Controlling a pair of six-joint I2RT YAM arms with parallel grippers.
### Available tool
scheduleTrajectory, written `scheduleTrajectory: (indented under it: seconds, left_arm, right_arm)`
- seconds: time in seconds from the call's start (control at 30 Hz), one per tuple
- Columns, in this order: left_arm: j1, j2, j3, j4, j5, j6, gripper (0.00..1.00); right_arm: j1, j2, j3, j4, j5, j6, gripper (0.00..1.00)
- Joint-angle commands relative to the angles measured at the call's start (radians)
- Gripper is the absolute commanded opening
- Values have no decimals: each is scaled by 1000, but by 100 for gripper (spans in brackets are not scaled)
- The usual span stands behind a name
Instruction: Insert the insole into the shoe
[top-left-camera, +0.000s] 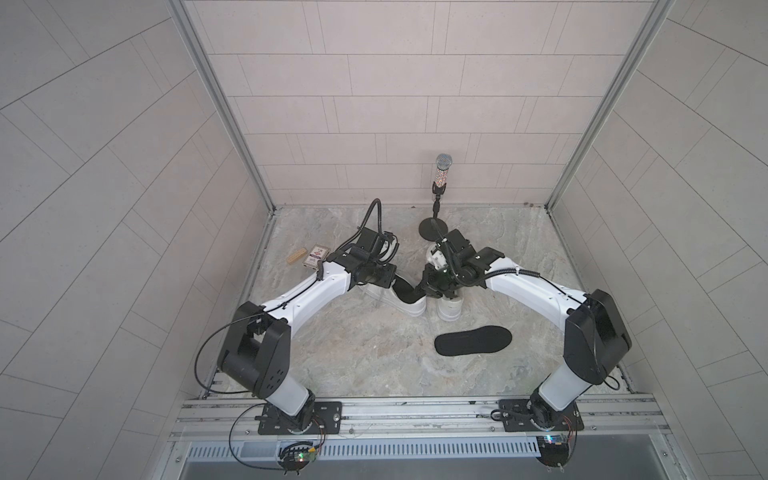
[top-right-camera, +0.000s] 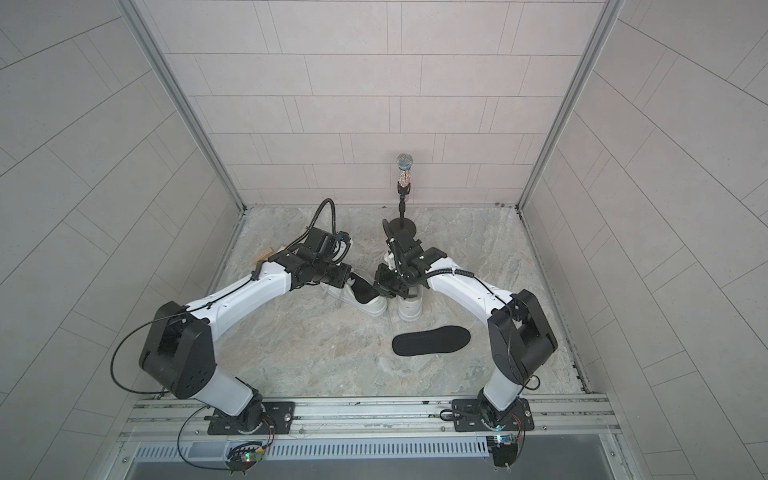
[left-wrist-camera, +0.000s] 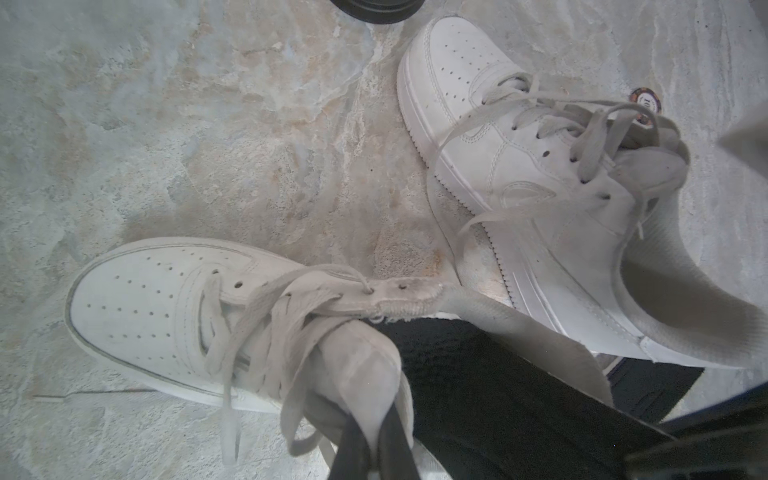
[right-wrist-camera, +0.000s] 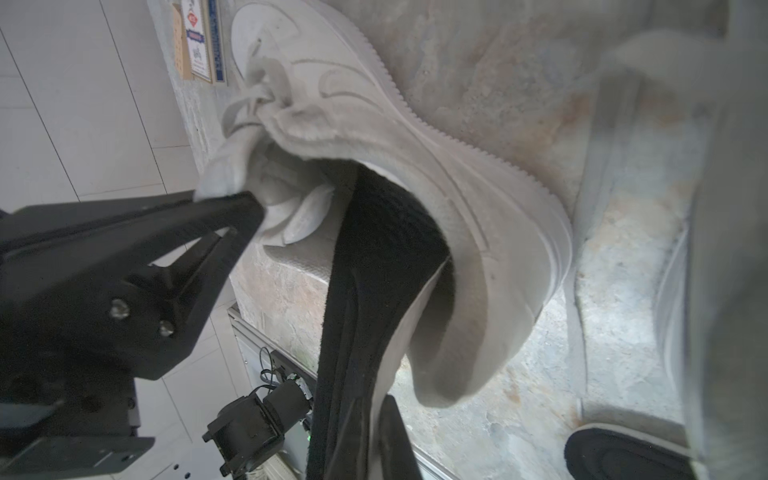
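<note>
We saw the left claw (right-wrist-camera: 251, 214) clenched on the tongue (left-wrist-camera: 361, 374) of the white shoe (top-left-camera: 409, 305) near the middle of the counter (top-left-camera: 353, 361). The right claw (right-wrist-camera: 365, 440) gripped the free end of the black insole (right-wrist-camera: 374, 249). Its other end sat inside the shoe's opening. A second insole (top-left-camera: 473, 340) lay flat nearer the front edge, near the other shoe (top-left-camera: 449, 308).

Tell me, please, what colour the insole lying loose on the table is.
The loose insole is black, clearest in a top view.
</note>
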Motion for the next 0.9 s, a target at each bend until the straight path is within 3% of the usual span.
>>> scheduleTrajectory:
  seconds: [0.0,0.17,0.33,0.53,0.73,0.87]
  left_arm:
    - [-7,-27,46,-6,65,64,0]
    - [-6,25,97,-106,79,121,0]
    - [-2,46,108,-106,91,123,0]
    - [-2,69,115,-115,75,129,0]
    - [4,83,124,-112,69,103,0]
    - [36,75,118,-107,94,75,0]
  right_arm:
    - [7,15,92,-199,90,-215,0]
    - [44,102,271,-493,310,-519,0]
    - [76,122,322,-572,468,-649,1]
    - [82,104,358,-521,492,-786,1]
    - [85,80,275,-410,477,-926,2]
    - [60,47,258,-402,511,-937,2]
